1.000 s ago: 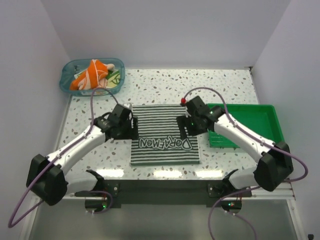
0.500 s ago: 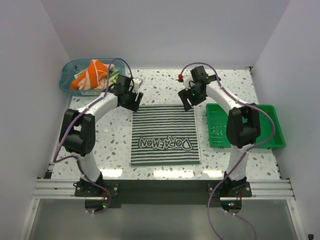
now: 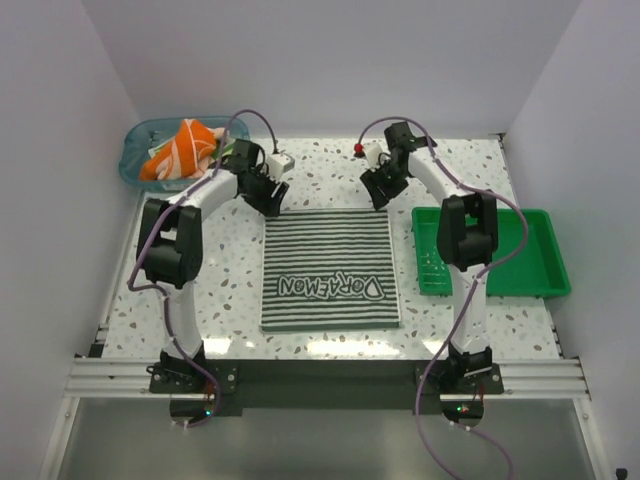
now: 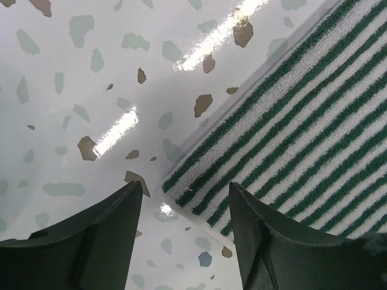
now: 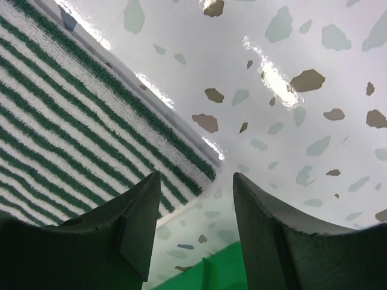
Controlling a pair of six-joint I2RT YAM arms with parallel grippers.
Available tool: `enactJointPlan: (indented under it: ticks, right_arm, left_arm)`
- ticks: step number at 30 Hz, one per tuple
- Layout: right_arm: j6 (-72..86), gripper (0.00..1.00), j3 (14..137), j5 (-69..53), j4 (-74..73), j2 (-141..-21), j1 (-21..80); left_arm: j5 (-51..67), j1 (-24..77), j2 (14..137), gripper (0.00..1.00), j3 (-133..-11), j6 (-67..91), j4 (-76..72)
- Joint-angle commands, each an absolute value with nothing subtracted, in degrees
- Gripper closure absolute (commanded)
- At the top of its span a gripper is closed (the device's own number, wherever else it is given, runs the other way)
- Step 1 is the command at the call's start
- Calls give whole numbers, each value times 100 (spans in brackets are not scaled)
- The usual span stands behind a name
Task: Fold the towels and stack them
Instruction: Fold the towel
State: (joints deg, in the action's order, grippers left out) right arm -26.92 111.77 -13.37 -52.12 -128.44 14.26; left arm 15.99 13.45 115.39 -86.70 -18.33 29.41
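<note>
Right now the dark-and-white striped cloth towel (image 3: 325,250) lies flat and unfolded in the middle of the speckled white table (image 3: 225,275), with its white cartoon lettering across the middle, a little toward the near edge. My left gripper (image 3: 268,192) sits at its far left corner, jaws apart. Seen from that wrist, the corner lies on the table in the gap between my two dark fingers (image 4: 91,241). My right gripper (image 3: 380,192) is at the far right corner, jaws likewise apart, and that corner points into their gap. A crumpled orange-and-white towel (image 3: 180,148) sits in the clear blue plastic basket (image 3: 133,158) at the far left. A green plastic tray (image 3: 530,250) lies just right of the striped towel.
</note>
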Motion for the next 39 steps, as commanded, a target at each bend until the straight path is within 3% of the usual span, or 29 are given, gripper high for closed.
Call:
enactJointPlan:
  ticks: [1,18,27,32,39]
  right_arm:
    - [-2997,45,11697,-1459,-5590,-13104,1362]
    - [-2962,51,11593,-1433,-5616,-13491,1354]
    - [-2900,71,11514,-1310,-5651,-13702,1354]
    - [-2944,98,11461,-1266,-5748,-13746,1371]
    - [-2971,100,11400,-1081,-5730,-13755,1433]
  left_arm:
    - [1995,1266,11707,36,-9114,-2197,3225]
    - [2197,1266,11979,37,-9430,-2505,3507]
    - [2241,1266,12129,38,-9589,-2786,3674]
    - [2145,1266,12243,38,-9729,-2883,3806]
    - [2215,1257,12489,45,-9896,-2874,3946]
